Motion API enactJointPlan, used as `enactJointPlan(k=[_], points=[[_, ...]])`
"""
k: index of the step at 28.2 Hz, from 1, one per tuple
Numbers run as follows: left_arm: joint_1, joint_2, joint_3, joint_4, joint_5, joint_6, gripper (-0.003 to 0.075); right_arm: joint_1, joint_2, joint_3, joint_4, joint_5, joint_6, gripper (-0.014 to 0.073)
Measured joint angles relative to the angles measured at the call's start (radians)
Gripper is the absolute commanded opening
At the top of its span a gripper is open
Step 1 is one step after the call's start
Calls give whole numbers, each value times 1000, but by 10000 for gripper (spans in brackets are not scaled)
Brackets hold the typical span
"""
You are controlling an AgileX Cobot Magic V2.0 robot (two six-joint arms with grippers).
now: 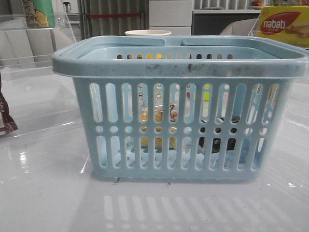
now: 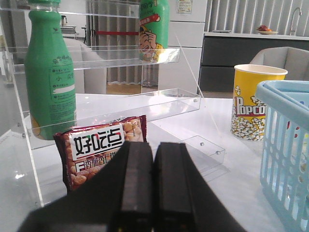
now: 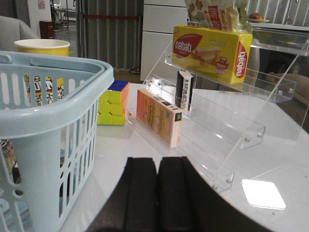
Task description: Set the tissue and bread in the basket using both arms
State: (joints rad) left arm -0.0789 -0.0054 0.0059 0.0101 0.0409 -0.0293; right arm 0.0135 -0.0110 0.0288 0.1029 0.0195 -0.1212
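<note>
Front view: the basket (image 1: 178,67) stands on the surface (image 1: 48,193), with the bread (image 1: 159,116) and dark tissue (image 1: 219,140) visible inside through its slots. Left end effector (image 2: 152,181) and right end effector (image 3: 157,193) are both clenched and empty, outside the basket.

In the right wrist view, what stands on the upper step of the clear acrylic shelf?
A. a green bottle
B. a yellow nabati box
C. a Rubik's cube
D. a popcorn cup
B: the yellow nabati box sits on the upper step of the acrylic shelf, while the cube rests on the table beside the basket.
</note>
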Motion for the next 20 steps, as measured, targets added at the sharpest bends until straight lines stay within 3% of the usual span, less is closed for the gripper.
enactJointPlan(k=[6, 20], points=[[0, 0, 0, 0, 0, 0, 92, 0, 0, 0, -93, -42, 121, 57], [0, 0, 0, 0, 0, 0, 92, 0, 0, 0, -103, -42, 146, 57]])
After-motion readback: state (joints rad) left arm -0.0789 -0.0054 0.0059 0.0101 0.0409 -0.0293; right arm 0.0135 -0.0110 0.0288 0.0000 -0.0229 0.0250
